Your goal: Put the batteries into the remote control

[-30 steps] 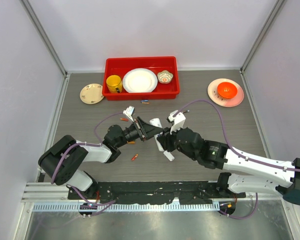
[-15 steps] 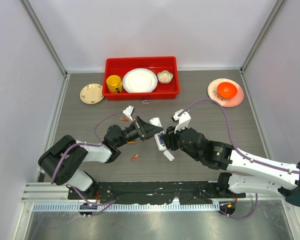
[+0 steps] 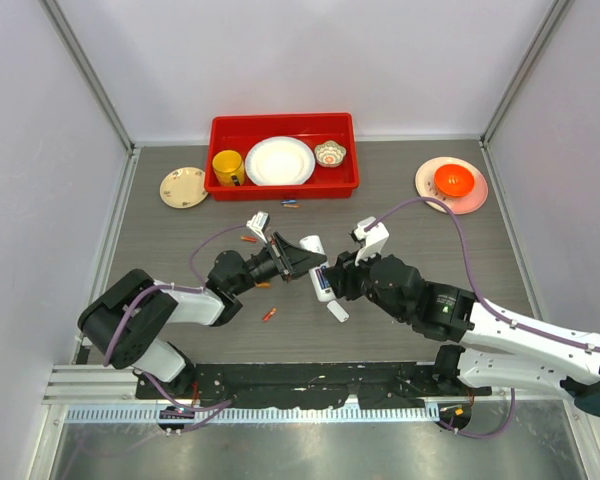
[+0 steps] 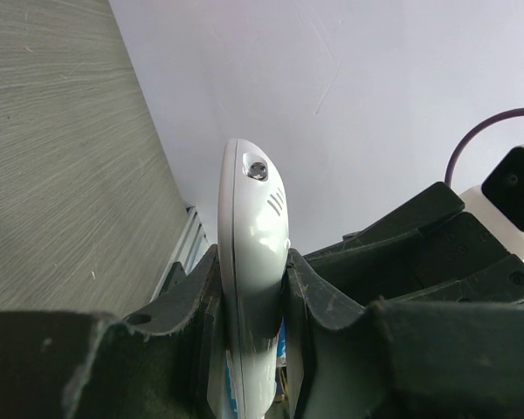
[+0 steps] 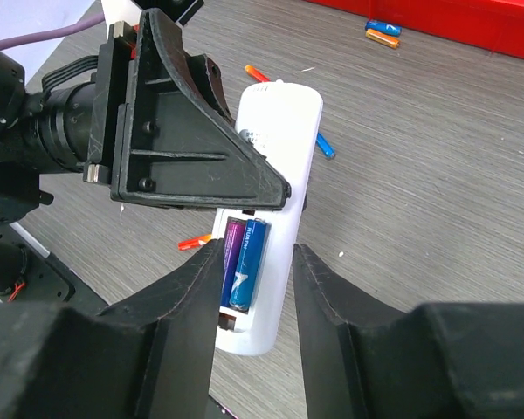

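The right gripper [image 5: 256, 249] has its open, empty fingers just in front of the remote control's open battery side. Between those fingers the remote's open recess shows two batteries [image 5: 244, 262] lying side by side, one purple and one blue. In the top view a small flat white piece [image 3: 337, 310] lies on the table just nearer than the remote, and an orange-red battery [image 3: 269, 314] lies loose to its left.

The left gripper [image 4: 251, 255] reaches in from the left and is clamped on the remote farther along. Its two fingers are tight against opposite faces, and the remote's rounded tip sticks out past them.

Beyond the remote lie a blue battery [image 5: 325, 146], then an orange battery [image 5: 255, 72]. A blue and orange pair [image 5: 382, 33] lies close to the front wall of the red bin [image 3: 280, 188]. The bin holds a yellow mug [image 3: 228, 167], a white plate [image 3: 279, 161] and a small patterned bowl [image 3: 330, 153]. A small cream plate [image 3: 184, 186] sits left of the bin. Far to the right, an orange bowl [image 3: 454, 180] sits on a pink plate [image 3: 427, 190].
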{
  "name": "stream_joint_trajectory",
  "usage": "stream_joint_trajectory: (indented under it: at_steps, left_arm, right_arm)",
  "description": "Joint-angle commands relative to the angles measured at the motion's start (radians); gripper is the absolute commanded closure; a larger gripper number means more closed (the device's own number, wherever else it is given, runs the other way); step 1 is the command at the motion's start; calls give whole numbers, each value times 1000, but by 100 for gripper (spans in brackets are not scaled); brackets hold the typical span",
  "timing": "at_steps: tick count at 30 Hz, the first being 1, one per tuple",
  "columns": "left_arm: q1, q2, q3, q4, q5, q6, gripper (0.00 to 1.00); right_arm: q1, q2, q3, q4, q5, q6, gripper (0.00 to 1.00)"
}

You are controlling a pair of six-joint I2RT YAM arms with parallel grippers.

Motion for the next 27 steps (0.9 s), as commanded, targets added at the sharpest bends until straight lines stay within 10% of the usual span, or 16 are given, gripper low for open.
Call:
stream_joint_trajectory:
  at_steps: [1, 27]
  left_arm:
    - [-5, 2, 22, 148, 12, -5, 100]
    - [-3, -55, 10, 217, 34, -28, 100]
  right_arm:
    - [0, -35, 39, 51, 13, 17, 57]
    - [-187, -129, -90, 79, -299, 186, 45]
